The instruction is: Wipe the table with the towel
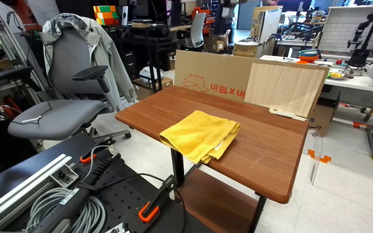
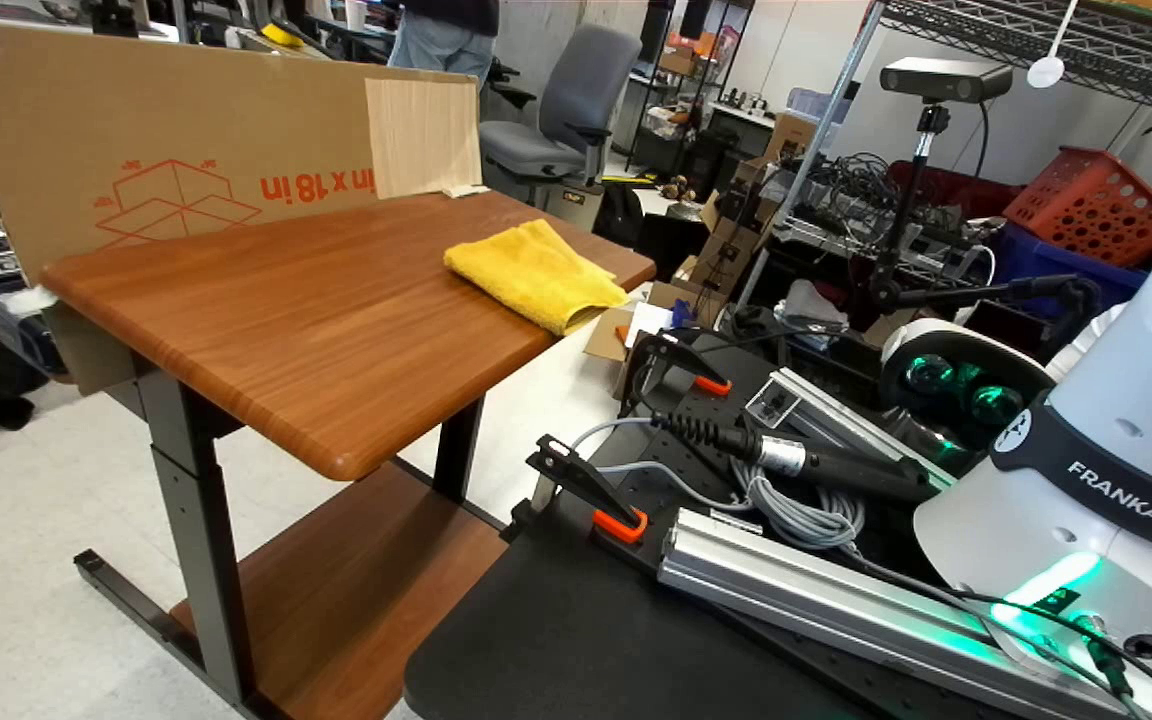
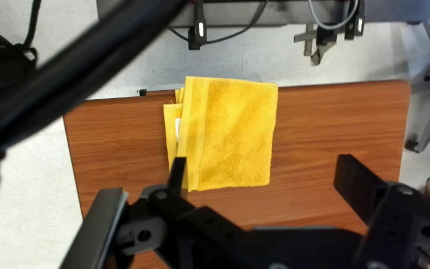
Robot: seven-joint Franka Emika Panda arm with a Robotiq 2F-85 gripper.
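Folded yellow cloth towel [image 1: 199, 136] overhangs the edge of a brown wood-grain table [image 1: 264, 155]

The black two-fingered gripper [image 3: 262, 166] stands wide in the wrist view, its fingers [image 3: 358, 186] spread well apart, one tip crossing in front of the towel's side. The towel lies flat in layers, a white label [image 3: 178, 129] showing between the folds, its edge jutting past the long side of the table that faces a black workbench [image 2: 536, 620]. In an exterior view, the workbench carries a coil of grey cable [image 2: 801, 515] beside the white robot arm [image 2: 1146, 370] lettered FRANKA EMIKA. Along the table's opposite side stands a brown cardboard sheet [image 1: 215, 72] printed in red, a pale wood-grain panel [image 1: 283, 87] set against it.

On a white counter [image 1: 351, 83] beyond, blue bowls [image 1: 308, 52] are stacked on an orange bowl [image 1: 309, 59], near a small shallow dish [image 1: 335, 78] holding a yellow item [image 1: 336, 74] too small to identify. A crumpled white plastic bag [image 1: 147, 73] sits at the top of a brown cardboard box [image 1: 142, 90]; whether in or on it cannot be told. In an exterior view, a perforated red plastic basket [image 2: 1093, 207] tilts above a blue plastic bin [image 2: 1056, 262], the contents of both hidden. Beside them, a metal wire rack [image 2: 824, 130] holds a tangle of dark cables [image 2: 851, 188].
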